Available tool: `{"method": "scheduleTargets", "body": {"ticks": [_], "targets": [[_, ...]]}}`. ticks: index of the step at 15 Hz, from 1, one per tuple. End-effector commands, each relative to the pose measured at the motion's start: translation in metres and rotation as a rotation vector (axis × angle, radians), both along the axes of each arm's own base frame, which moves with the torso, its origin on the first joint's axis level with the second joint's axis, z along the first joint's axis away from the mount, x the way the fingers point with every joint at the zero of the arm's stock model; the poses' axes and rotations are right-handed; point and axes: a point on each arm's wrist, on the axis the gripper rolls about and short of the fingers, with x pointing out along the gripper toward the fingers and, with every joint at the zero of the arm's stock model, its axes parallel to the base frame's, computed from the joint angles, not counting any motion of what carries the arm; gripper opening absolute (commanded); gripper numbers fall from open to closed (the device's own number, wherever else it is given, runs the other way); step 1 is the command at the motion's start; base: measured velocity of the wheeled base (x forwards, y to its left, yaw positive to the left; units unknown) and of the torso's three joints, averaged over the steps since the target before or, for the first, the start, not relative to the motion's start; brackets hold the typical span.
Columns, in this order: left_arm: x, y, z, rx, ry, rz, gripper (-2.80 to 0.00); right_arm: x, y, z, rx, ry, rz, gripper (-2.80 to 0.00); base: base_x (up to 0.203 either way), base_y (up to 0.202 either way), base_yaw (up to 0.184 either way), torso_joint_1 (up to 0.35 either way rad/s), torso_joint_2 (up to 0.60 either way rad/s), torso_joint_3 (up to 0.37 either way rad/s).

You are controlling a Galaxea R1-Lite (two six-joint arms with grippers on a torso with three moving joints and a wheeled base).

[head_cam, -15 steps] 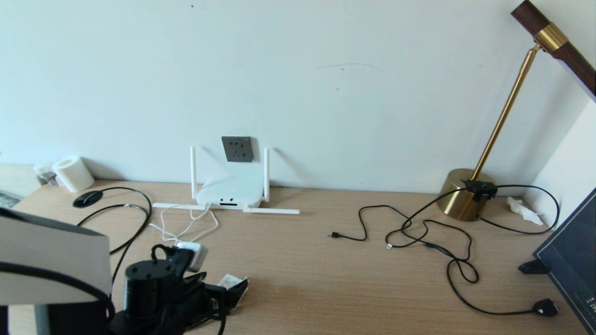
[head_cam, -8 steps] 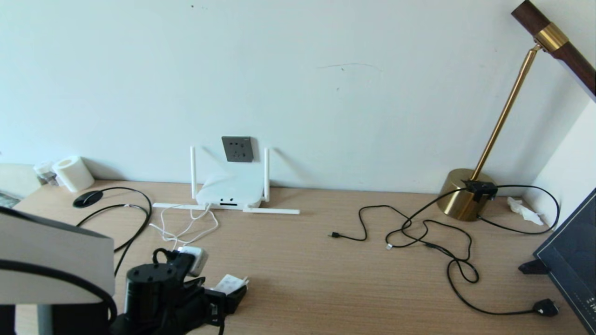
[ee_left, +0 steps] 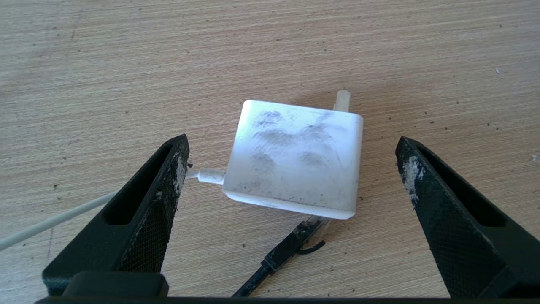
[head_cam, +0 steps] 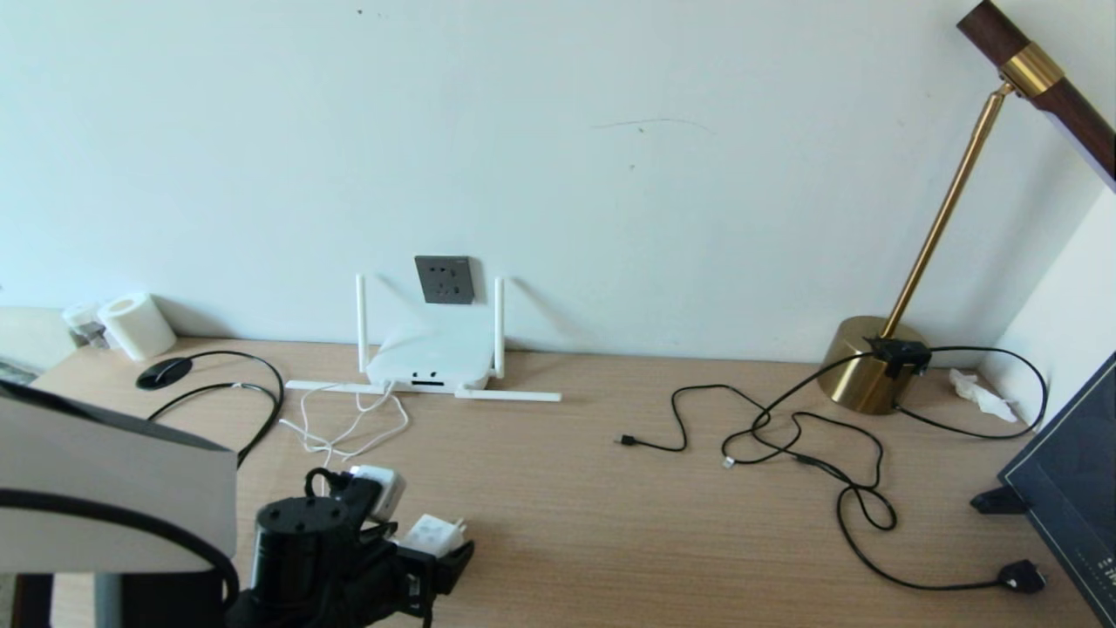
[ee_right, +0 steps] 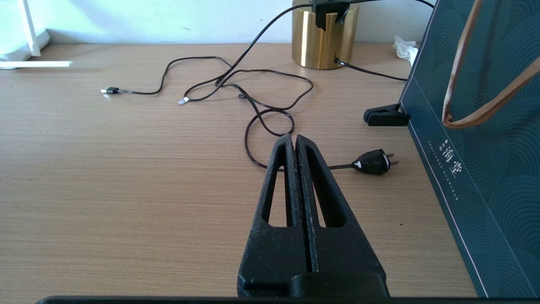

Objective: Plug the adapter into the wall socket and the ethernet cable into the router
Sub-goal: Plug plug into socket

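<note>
The white adapter (ee_left: 295, 158) lies flat on the wooden desk, its thin white cord leaving one side and a prong showing at its far edge. My left gripper (ee_left: 292, 140) is open wide, one finger on each side of the adapter and neither touching it. In the head view the adapter (head_cam: 433, 534) is at the front left, at my left gripper (head_cam: 414, 525). The ethernet cable's clear-tipped plug (ee_left: 295, 245) lies with its tip under the adapter's near edge. The router (head_cam: 432, 362) stands at the wall below the wall socket (head_cam: 445, 279). My right gripper (ee_right: 294, 137) is shut and empty.
A brass lamp (head_cam: 867, 362) stands at the back right, with thin black cords (head_cam: 785, 427) tangled in front of it and a black plug (head_cam: 1020, 576) at their end. A dark bag (head_cam: 1072, 497) fills the right edge. A paper roll (head_cam: 135, 324) is at the back left.
My left arm has edged a little to the right in the head view, closer round the adapter. Its fingers stay open and the adapter has not moved.
</note>
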Motion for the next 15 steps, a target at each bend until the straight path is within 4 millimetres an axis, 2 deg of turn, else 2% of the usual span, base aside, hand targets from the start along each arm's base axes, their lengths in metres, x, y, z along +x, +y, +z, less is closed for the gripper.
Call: {"method": "scheduleTargets", "body": {"ticks": [1,2,3,4,11,13,15], "targets": [[0.000,-0.001,-0.001,-0.001,-0.002,-0.002,0.00,0.000,0.000,0.000,0.000,0.001,0.000,-2.80,0.000,0.000,0.000,0.000,0.00,0.000],[-0.001,-0.001,-0.001,0.000,-0.001,-0.002,0.00,0.000,0.000,0.000,0.000,0.001,0.000,-2.80,0.000,0.000,0.000,0.000,0.00,0.000],[-0.001,0.000,0.000,0.000,-0.001,-0.002,-0.92,0.000,0.000,0.000,0.000,0.001,0.000,-2.80,0.000,0.000,0.000,0.000,0.00,0.000],[-0.001,0.000,0.000,0.000,-0.003,0.000,-2.80,0.000,0.000,0.000,0.000,0.001,0.000,-2.80,0.000,0.000,0.000,0.000,0.00,0.000],[-0.008,0.003,-0.001,0.011,0.019,-0.001,-2.80,0.000,0.000,0.000,0.000,0.001,0.000,-2.80,0.000,0.000,0.000,0.000,0.00,0.000],[-0.005,0.002,0.009,-0.013,-0.024,-0.002,-2.80,0.000,0.000,0.000,0.000,0.001,0.000,-2.80,0.000,0.000,0.000,0.000,0.00,0.000],[0.012,-0.003,0.028,-0.064,-0.142,0.007,-2.80,0.000,0.000,0.000,0.000,0.001,0.000,-2.80,0.000,0.000,0.000,0.000,0.00,0.000]]}}
